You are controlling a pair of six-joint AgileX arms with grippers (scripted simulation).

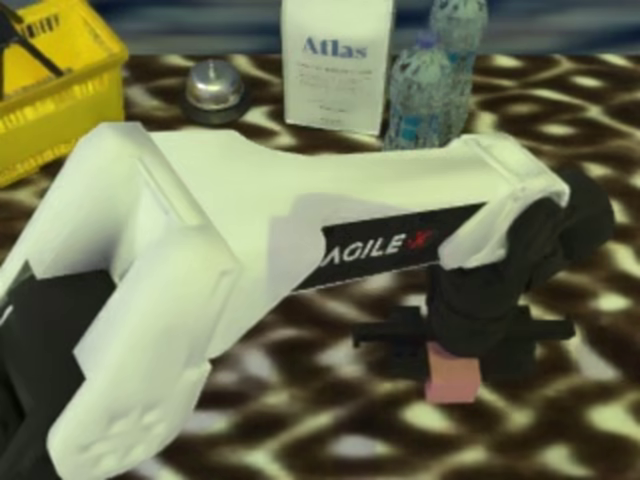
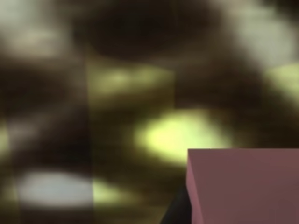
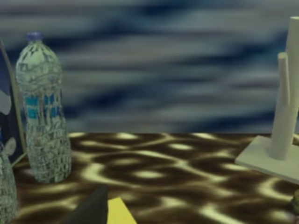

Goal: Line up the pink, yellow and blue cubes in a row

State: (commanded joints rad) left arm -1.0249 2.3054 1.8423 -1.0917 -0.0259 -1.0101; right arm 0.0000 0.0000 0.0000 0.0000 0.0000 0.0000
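My left arm reaches across the table toward the right, and its gripper (image 1: 455, 345) is shut on the small salmon-pink cube (image 1: 452, 378). In the left wrist view that pink cube (image 2: 243, 186) fills the corner, with one dark fingertip (image 2: 177, 210) against its side, low over the patterned table. A corner of the mustard-yellow cube (image 3: 119, 212) shows in the right wrist view, right beside my right gripper (image 3: 105, 210). The top view shows neither my right gripper nor the yellow cube. The teal-blue cube is out of view.
At the back stand a yellow basket (image 1: 60, 100), a silver bell (image 1: 215, 88), a white "Atlas" box (image 1: 335, 65) and two water bottles (image 1: 418, 95). The right wrist view shows a bottle (image 3: 44, 112) and a white stand (image 3: 280, 149).
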